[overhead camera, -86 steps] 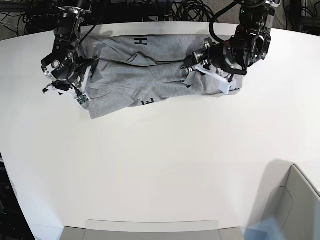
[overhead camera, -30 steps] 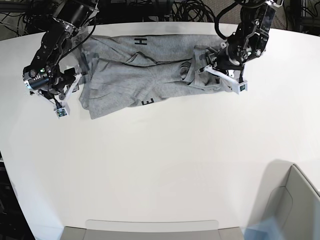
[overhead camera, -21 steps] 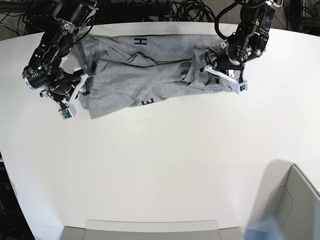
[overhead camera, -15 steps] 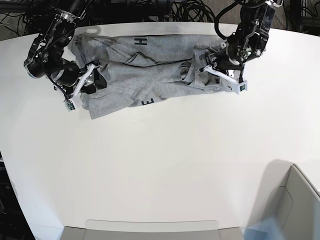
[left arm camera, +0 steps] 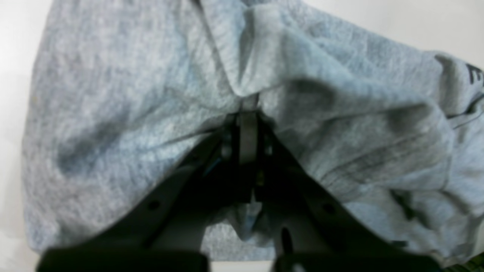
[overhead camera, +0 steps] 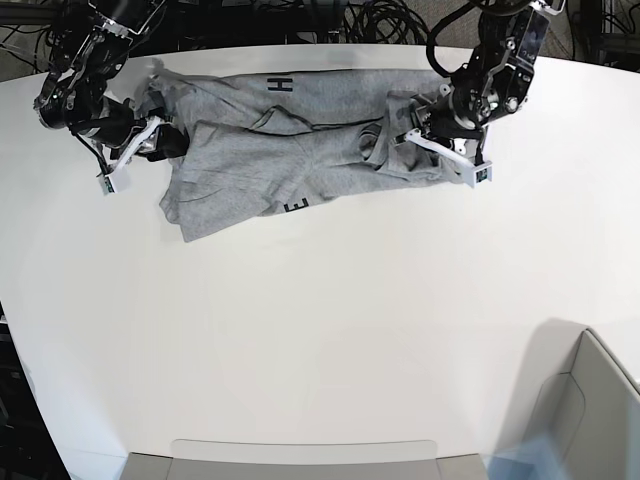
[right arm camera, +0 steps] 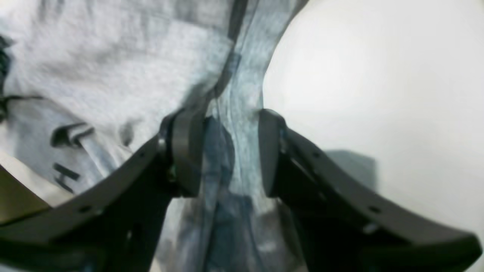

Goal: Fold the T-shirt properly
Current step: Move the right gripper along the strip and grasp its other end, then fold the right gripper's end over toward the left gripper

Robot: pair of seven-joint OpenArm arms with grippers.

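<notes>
One T-shirt (overhead camera: pixel 290 150), two grippers: left gripper (overhead camera: pixel 428 140), right gripper (overhead camera: pixel 150 142), one table (overhead camera: pixel 320 330)

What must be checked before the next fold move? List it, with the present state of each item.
1. Left pincer shut on the T-shirt: ok, cloth is pinched between its tips in the left wrist view.
2. Right pincer gripping cloth: not ok, its jaws stand apart with a fold of cloth lying between them, unclamped.
3. T-shirt lying flat: not ok, it is bunched and creased across the middle.
4. T-shirt fully on the table: ok, no part hangs over an edge.
5. Which part of the garment each pincer is at: cannot tell, the cloth is too rumpled.
</notes>
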